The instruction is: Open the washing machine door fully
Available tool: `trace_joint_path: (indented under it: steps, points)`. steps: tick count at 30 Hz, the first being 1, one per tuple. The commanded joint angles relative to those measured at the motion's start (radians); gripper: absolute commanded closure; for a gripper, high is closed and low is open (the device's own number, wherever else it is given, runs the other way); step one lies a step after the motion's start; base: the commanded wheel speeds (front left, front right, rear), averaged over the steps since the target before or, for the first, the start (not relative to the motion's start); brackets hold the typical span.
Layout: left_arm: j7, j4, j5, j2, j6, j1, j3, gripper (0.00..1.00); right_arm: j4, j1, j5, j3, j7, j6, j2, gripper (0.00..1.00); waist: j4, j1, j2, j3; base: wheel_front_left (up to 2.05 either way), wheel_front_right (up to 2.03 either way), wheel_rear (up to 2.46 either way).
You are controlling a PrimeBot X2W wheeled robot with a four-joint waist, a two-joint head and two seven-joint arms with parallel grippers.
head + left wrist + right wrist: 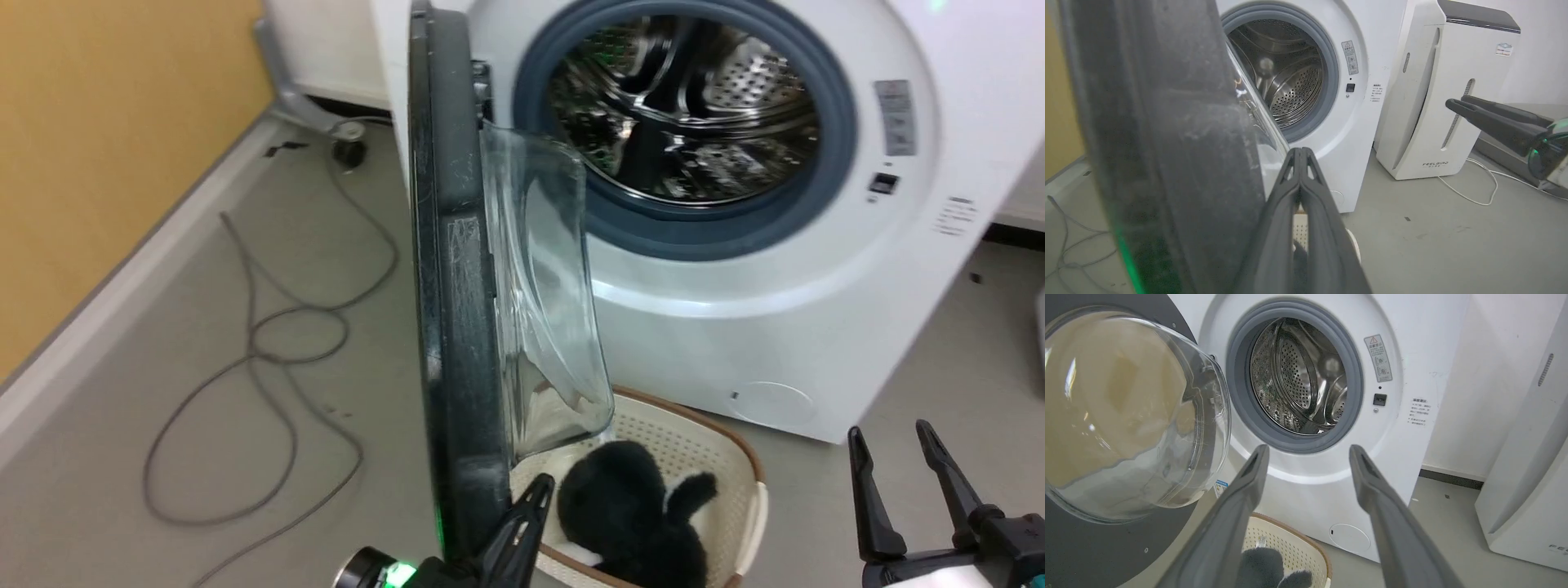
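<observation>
The left fingers (1301,171) were pressed together on nothing, just beside the lower rim of the door (457,286); the right fingers (1361,465) were held wide apart, empty. The door was seen edge-on, swung out from the washing machine (816,327) over a basket (694,445), the drum (686,106) exposed beyond.

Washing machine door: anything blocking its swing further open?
Nothing visible does. Left of the washing machine door is open floor up to the yellow wall; a grey cable lies flat on it, likely under the door's sweep. The basket sits on the door's inner side.
</observation>
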Motion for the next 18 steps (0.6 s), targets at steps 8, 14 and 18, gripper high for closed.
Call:
trace_joint_path:
  steps: [8,14,18]
  points:
    - [-0.004,-0.005,0.017,0.005,0.004,0.016,0.039,1.0,0.004,-0.01,0.013,0.005,-0.004,0.001,0.004,0.0,0.108,0.0,0.0,0.009,0.0,0.0,0.0]
    - [-0.004,-0.006,0.015,0.005,0.015,0.012,0.089,1.0,0.002,-0.013,0.006,0.006,-0.004,0.001,0.004,0.0,0.164,0.0,0.0,0.02,0.0,0.0,0.0]
    - [-0.004,0.001,0.014,0.013,0.024,-0.003,0.148,1.0,0.001,-0.02,-0.001,0.009,-0.004,0.001,0.004,0.0,0.182,0.0,0.0,0.031,0.0,0.0,0.0]
